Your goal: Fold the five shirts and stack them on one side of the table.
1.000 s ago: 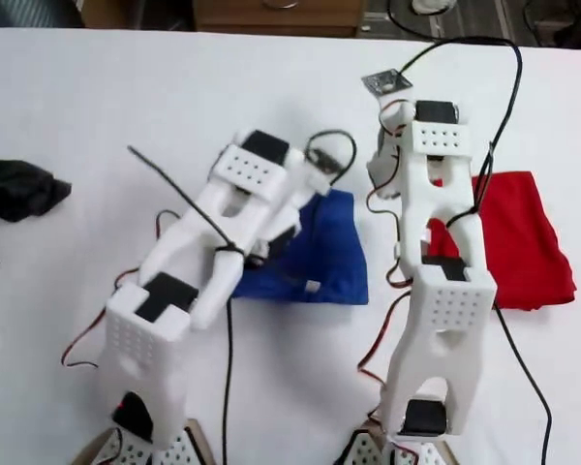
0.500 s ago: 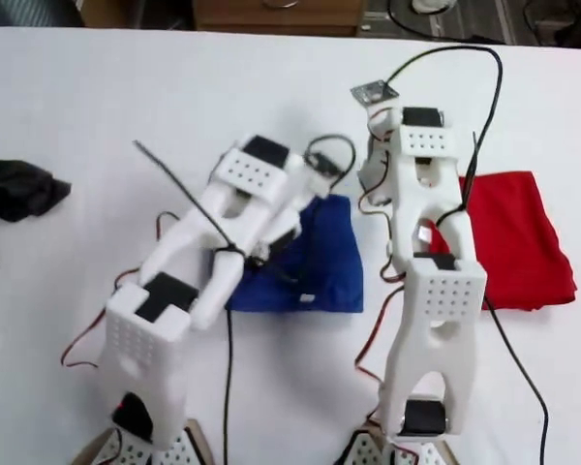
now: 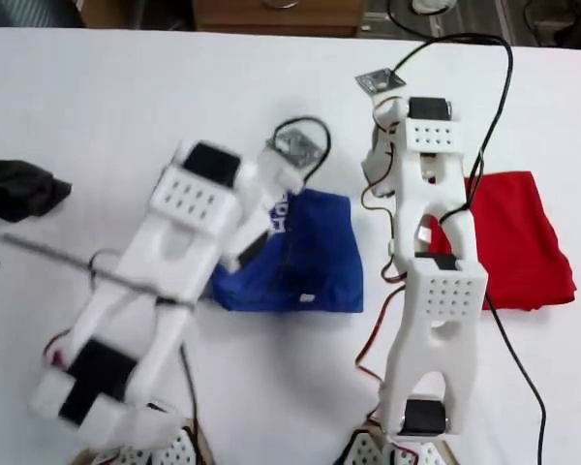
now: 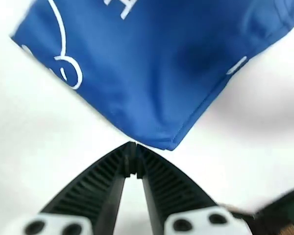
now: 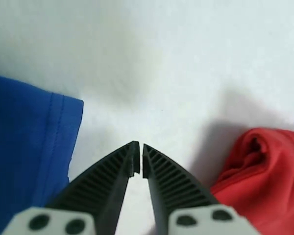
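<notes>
A blue shirt (image 3: 305, 257) lies folded at the table's middle, with white print showing on its far-left part (image 4: 137, 58). My left gripper (image 4: 134, 148) is shut, its tips right at the shirt's corner edge, and no cloth shows between the fingers. The left arm (image 3: 174, 232) slants across the shirt's left side. A folded red shirt (image 3: 518, 237) rests at the right. My right gripper (image 5: 138, 148) is shut over bare table, with the blue shirt (image 5: 24, 142) on one side and the red shirt (image 5: 255, 166) on the other. The right arm (image 3: 431, 203) stands between the two shirts.
Crumpled black shirts (image 3: 19, 186) lie at the table's left edge. Cables loop around both arms (image 3: 499, 107). The white table (image 3: 126, 87) has free room at the back and the front middle. Furniture stands beyond the far edge.
My left arm has swung back and to the left, uncovering the blue shirt's white print. The right arm shifted slightly left and then held.
</notes>
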